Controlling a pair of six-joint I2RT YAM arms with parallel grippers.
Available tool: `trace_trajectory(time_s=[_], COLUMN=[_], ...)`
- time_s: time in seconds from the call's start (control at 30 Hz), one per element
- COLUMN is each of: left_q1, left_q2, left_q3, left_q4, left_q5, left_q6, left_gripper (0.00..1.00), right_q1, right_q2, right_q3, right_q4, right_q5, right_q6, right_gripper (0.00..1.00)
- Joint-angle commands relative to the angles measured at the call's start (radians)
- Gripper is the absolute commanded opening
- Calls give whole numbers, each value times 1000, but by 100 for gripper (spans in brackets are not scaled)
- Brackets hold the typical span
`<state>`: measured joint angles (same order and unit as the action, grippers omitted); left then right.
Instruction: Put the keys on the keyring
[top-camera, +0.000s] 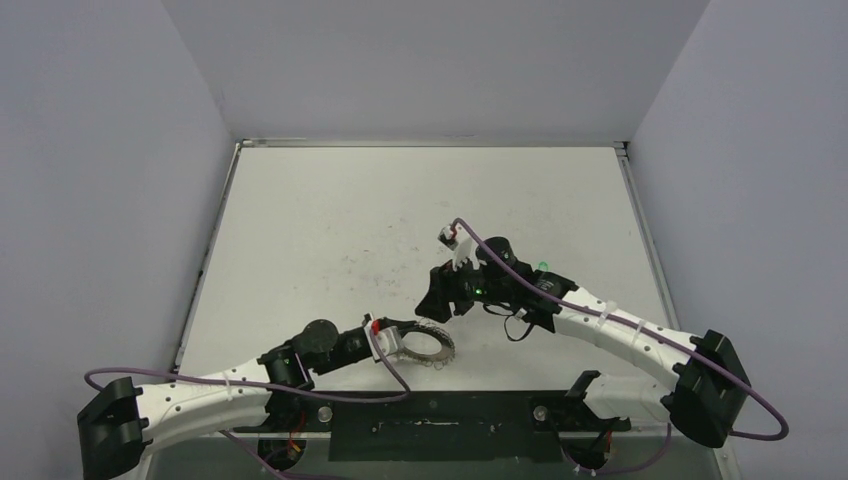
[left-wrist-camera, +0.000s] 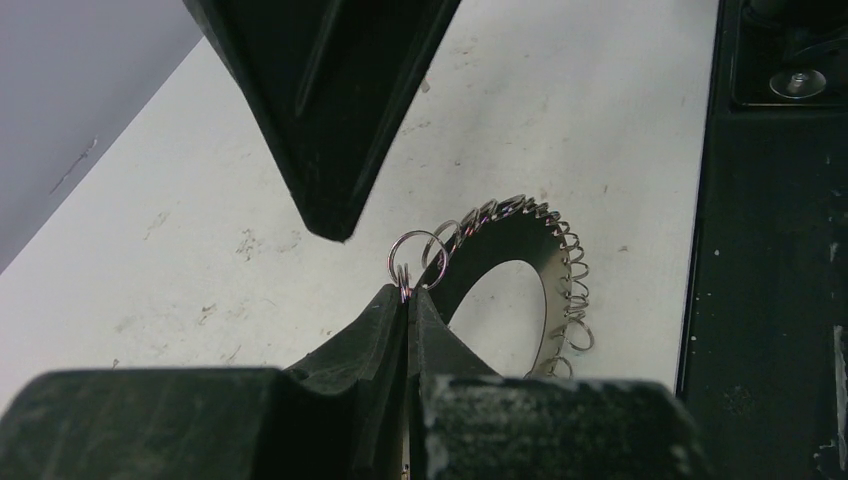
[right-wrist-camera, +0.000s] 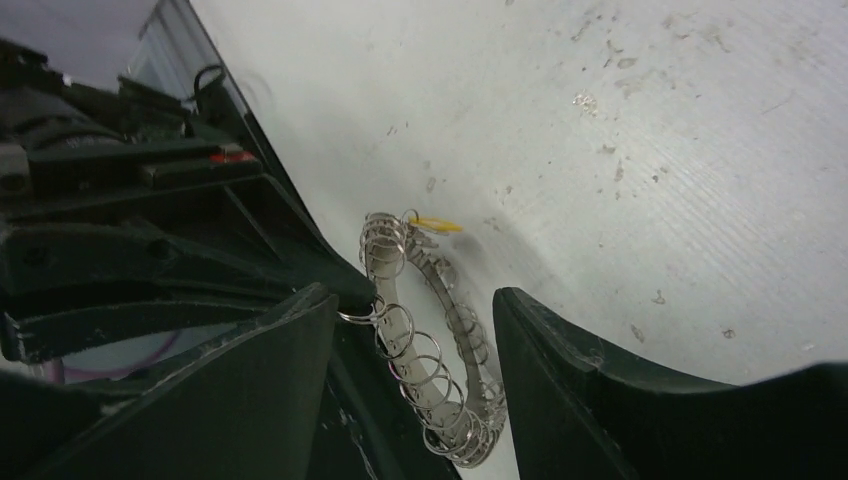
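Silvery round loop-fringed keyring (left-wrist-camera: 520, 235) sits pinched in the closed left gripper (left-wrist-camera: 407, 298), right gripper (right-wrist-camera: 412, 300) open and empty; tiny yellow key (right-wrist-camera: 437, 224) looks hooked on, so the other key probably comes next.

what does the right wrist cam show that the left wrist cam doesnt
Right wrist only: a yellow key at the far rim of the keyring, and the right gripper open, the ring framed between its fingers. Left wrist only: the ring's open centre seen face-on, and a black plate with a screw beside the table. Both: the loop-fringed keyring above the white table, with the left gripper shut on one of its wire loops.
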<state>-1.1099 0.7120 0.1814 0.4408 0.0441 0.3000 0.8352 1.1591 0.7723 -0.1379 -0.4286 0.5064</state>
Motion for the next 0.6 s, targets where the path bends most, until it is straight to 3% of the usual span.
trace_trajectory(time_s=[0.0,0.17,0.47,0.57], left_q1=[2,2,2,2], left_q2=[-27,-33,-27,-24], left_q3=[0,2,7,10], left_q4=[2,-7,-8,-8], left_q5=[57,63,72,78], left_q6=[20,25,31,33], left_gripper=[0,0,0,0], right_q1=[25,25,25,25], right_q2=[65,84,118,131], right_q3=[99,133,119,123], right_q4=[-136,-198,-184,-182], right_q5=[-160,-169,-192,-185], right_q6=[-219,-255,-241,-240], right_gripper=[58,45,36,28])
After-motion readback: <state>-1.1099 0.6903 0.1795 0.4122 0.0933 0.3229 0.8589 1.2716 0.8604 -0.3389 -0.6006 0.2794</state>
